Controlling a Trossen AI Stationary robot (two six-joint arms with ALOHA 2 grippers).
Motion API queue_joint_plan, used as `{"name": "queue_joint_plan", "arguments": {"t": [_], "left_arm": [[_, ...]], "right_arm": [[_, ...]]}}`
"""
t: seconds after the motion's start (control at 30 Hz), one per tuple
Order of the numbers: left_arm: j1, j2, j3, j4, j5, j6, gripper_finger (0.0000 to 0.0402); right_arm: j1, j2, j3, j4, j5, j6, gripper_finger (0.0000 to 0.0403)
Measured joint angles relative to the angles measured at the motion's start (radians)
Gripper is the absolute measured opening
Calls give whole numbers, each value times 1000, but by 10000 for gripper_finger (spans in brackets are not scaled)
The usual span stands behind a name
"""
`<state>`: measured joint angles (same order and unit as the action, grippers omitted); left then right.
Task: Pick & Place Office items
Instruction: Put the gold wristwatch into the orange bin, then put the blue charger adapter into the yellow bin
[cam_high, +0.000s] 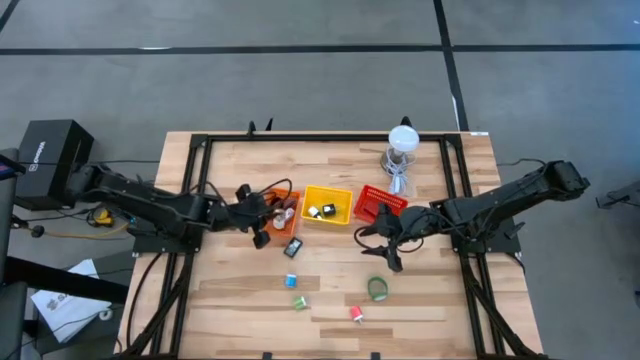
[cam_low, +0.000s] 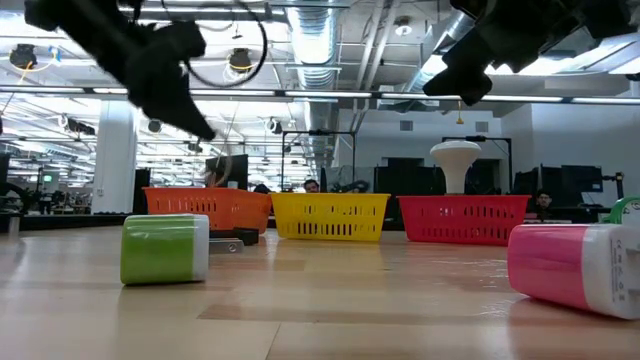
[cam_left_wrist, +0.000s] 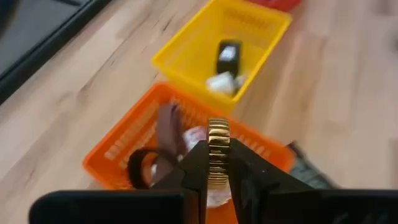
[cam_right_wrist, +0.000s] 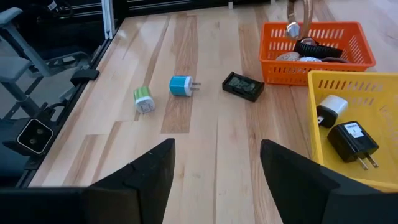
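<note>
My left gripper (cam_high: 265, 214) hangs over the orange basket (cam_left_wrist: 127, 146), shut on a gold-beige ring (cam_left_wrist: 218, 134). A black ring (cam_left_wrist: 142, 167) and a brown one (cam_left_wrist: 166, 127) lie in that basket. My right gripper (cam_right_wrist: 217, 155) stands open above bare table in front of the red basket (cam_high: 380, 203), touching nothing. On the table lie a black piece (cam_right_wrist: 244, 86), a blue piece (cam_right_wrist: 181, 85), a green piece (cam_right_wrist: 143, 98), a green ring (cam_high: 377, 289) and a pink piece (cam_high: 357, 314). The yellow basket (cam_right_wrist: 373, 87) holds a white piece (cam_right_wrist: 333, 106) and a black one (cam_right_wrist: 352, 138). My left gripper pinches the gold-beige ring between its two fingers, which press on the ring's flat sides. The ring stands edge-on, its rim (cam_left_wrist: 218, 127) sticking out past the fingertips. The fingers slant downward toward the orange basket. The ring is lifted clear above the basket.
A white lamp-like thing with a white cord (cam_high: 402, 145) stands at the far side behind the red basket. The three baskets stand in a row across the table's middle. Black frame rails (cam_high: 190, 200) run along the table's edges. Bare wood lies along the near left.
</note>
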<state>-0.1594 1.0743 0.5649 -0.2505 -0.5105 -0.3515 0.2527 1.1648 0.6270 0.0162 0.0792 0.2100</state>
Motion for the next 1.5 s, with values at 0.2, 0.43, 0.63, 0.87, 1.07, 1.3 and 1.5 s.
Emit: {"name": "queue_joint_plan", "arguments": {"t": [0.2, 0.43, 0.63, 0.87, 1.07, 1.3, 1.5], "left_arm": [[41, 8, -63, 16, 19, -5, 55], [44, 7, -87, 36, 22, -5, 94], [44, 8, -90, 40, 22, -5, 119], [39, 8, -90, 145, 24, -5, 135], [23, 8, -90, 389, 140, 59, 143], [-38, 10, -89, 432, 205, 26, 143], [-112, 64, -88, 494, 205, -67, 143]], "right_arm": [[0, 0, 0, 0, 0, 0, 227], [0, 0, 0, 0, 0, 0, 227], [0, 0, 0, 0, 0, 0, 227], [0, 0, 0, 0, 0, 0, 227], [0, 0, 0, 0, 0, -1, 227], [0, 0, 0, 0, 0, -7, 227], [0, 0, 0, 0, 0, -8, 227]]}}
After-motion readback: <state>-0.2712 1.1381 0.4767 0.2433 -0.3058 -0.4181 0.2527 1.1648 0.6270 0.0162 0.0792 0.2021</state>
